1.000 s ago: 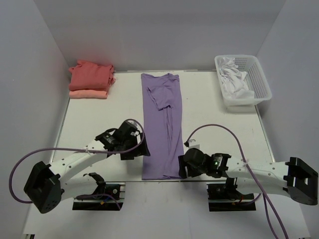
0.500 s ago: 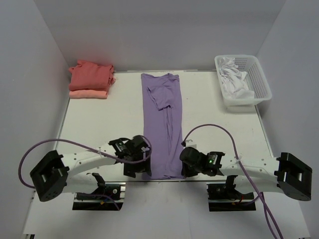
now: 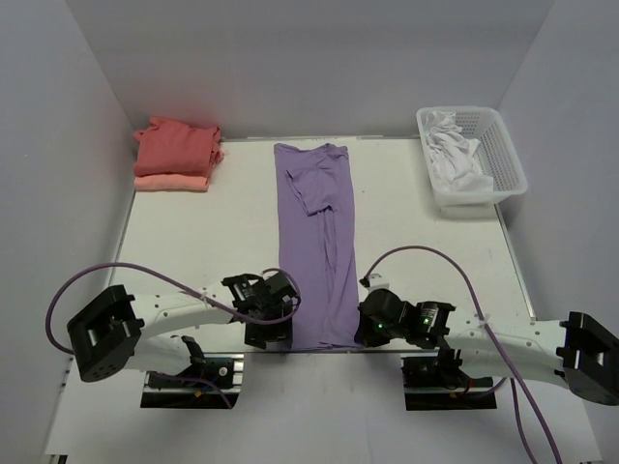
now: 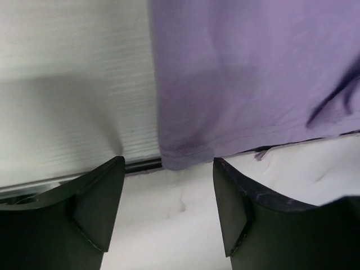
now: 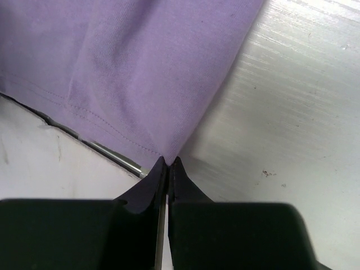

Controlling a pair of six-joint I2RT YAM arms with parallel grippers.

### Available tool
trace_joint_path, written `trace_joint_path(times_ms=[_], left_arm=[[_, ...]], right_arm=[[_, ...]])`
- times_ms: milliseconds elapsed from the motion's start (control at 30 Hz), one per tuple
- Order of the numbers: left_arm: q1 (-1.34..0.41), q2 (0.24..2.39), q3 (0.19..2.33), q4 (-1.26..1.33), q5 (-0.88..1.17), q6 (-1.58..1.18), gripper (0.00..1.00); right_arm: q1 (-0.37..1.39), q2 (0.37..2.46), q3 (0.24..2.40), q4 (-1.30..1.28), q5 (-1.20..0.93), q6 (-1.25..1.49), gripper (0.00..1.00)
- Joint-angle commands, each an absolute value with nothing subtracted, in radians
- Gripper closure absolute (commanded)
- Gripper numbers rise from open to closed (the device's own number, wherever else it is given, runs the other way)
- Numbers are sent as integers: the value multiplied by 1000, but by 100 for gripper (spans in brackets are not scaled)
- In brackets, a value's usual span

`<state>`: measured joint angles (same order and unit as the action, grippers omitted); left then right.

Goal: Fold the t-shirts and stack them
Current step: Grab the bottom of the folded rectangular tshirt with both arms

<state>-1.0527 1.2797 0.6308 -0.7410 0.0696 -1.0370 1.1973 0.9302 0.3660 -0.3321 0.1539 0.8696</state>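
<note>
From above, the near corners of the long lavender-purple cloth t-shirt (image 3: 314,222) are partly covered by the left pincer (image 3: 272,327) and the right pincer (image 3: 368,327). The pale salmon-pink folded t-shirt (image 3: 172,182) shows only an edge beneath the coral-red folded t-shirt (image 3: 177,145). The crumpled white cloth (image 3: 455,159) in the white plastic basket (image 3: 505,145) cannot be identified.

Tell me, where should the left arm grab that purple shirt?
Its near left hem corner, from the table's front edge. The purple shirt lies flat in a long strip; that corner sits at the edge between the left end effector's open fingers, while the right end effector pinches the other corner.
</note>
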Motion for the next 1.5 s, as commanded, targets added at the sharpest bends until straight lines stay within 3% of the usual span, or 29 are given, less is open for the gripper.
trace_joint_path(times_ms=[0, 67, 167, 200, 300, 333, 400, 700, 833, 1067, 1267, 1467], left_arm=[[-1058, 1247, 614, -678, 43, -1052, 27], [-1077, 1258, 601, -651, 52, -1066, 30], [-1095, 1308, 592, -672, 64, -1075, 45], [-1095, 1318, 592, -683, 64, -1075, 57], [-1104, 1327, 603, -706, 74, -1075, 72], [-1114, 1327, 615, -706, 74, -1075, 85], [-1114, 1302, 615, -730, 83, -1075, 100], [-1114, 1235, 661, -621, 23, -1075, 100], [-1104, 1226, 782, -701, -121, -1066, 100], [-1048, 1264, 1002, -801, -440, -1088, 100], [-936, 1310, 1020, -727, -505, -1089, 100], [-810, 1385, 1081, -605, -491, -985, 100]], right_arm=[[1195, 943, 380, -311, 140, 845, 100], [1193, 954, 390, -308, 138, 845, 100], [1195, 974, 396, -299, 137, 841, 100], [1193, 980, 397, -299, 140, 839, 100], [1195, 983, 403, -310, 152, 848, 100], [1195, 982, 410, -314, 156, 845, 100], [1195, 973, 417, -333, 172, 847, 100], [1195, 1008, 475, -385, 245, 834, 100], [1187, 1048, 596, -541, 467, 867, 100], [1118, 1173, 788, -543, 681, 755, 100], [997, 1235, 850, -320, 663, 586, 100], [870, 1331, 979, -302, 637, 483, 100]])
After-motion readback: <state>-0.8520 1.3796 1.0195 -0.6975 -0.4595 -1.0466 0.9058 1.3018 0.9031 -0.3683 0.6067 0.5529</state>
